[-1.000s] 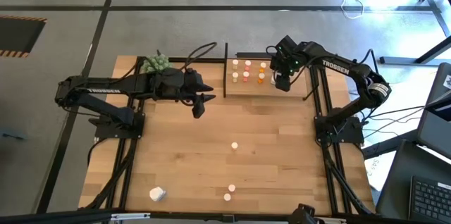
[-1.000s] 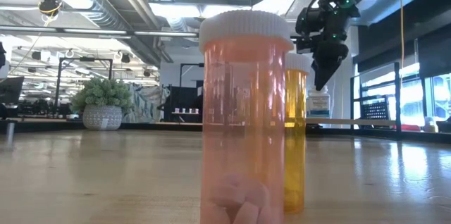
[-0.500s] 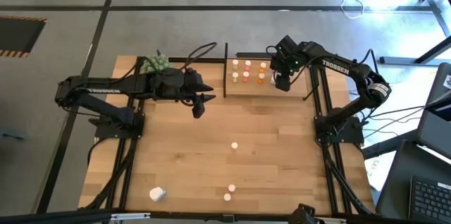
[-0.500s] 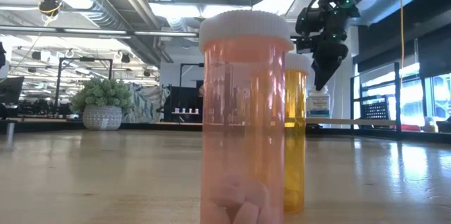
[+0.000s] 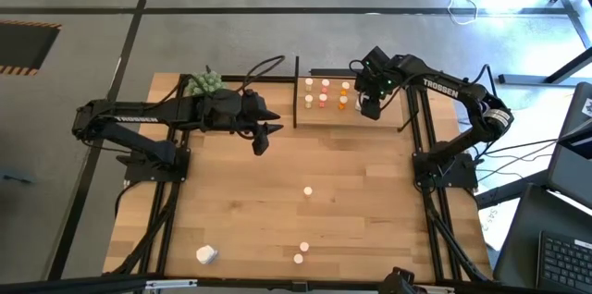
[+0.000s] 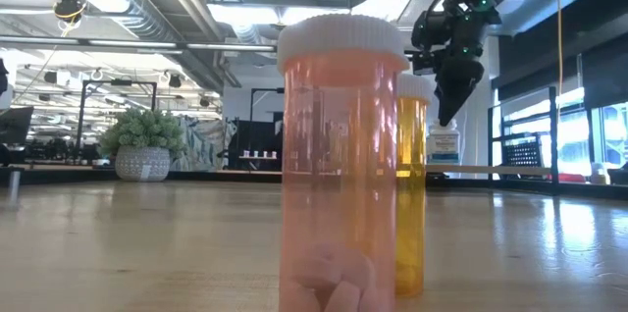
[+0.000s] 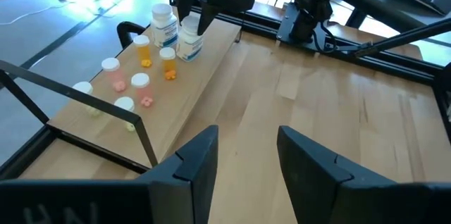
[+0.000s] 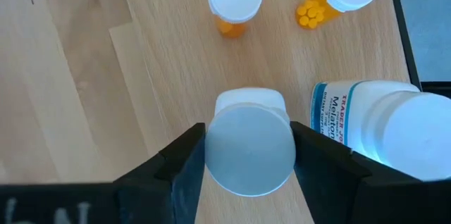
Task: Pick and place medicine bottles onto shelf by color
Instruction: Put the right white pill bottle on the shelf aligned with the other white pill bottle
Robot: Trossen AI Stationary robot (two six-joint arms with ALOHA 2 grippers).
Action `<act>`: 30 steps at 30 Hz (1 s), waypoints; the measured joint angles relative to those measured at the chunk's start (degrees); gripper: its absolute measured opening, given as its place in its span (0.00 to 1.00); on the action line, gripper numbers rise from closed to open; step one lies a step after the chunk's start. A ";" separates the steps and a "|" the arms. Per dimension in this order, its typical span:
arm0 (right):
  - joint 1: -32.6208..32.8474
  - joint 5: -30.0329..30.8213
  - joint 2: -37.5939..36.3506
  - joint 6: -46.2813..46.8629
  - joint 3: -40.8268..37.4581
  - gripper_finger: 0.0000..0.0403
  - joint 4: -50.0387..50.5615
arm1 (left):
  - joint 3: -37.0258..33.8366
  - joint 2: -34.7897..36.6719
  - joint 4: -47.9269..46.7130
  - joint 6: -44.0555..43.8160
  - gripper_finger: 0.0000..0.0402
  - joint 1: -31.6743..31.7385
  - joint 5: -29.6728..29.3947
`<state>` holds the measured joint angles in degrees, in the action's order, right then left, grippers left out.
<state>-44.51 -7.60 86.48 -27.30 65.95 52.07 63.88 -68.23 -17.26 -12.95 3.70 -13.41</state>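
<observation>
1. Right tool (image 8: 246,155) sits over the shelf's (image 5: 330,112) right end, fingers either side of a white bottle (image 8: 248,143) standing on the board. They sit at its sides, but I cannot tell if they grip it.
2. Beside it stands a similar-sized labelled white bottle (image 8: 384,122), very close; two orange bottles (image 8: 235,0) stand further along the board.
3. Step looks like setting the white bottle down with the whites. Best done by opening only slightly and lifting straight up, so the fingers miss the neighbour.
4. Left tool (image 7: 243,164) hangs empty over mid-counter, fingers part open, facing the shelf.
5. Left on the counter (image 5: 370,211): three small bottles (image 5: 308,190) in the middle and near edge, one larger white one (image 5: 205,255) near the front left.
6. Potted plant (image 5: 205,82) at the back left corner. Open office beyond, cables on the floor.
</observation>
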 joint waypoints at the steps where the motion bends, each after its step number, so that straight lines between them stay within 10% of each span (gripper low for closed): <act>1: 0.00 0.01 0.02 -0.01 0.00 0.49 0.00 | 0.00 -0.01 0.00 0.00 0.35 0.00 0.00; 30: -0.39 0.44 0.22 1.66 -0.20 0.65 0.17 | -0.01 0.00 0.00 0.00 0.35 0.02 0.00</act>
<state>-44.91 -7.16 86.70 -25.65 65.76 52.25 63.88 -68.23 -17.26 -12.95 3.73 -13.41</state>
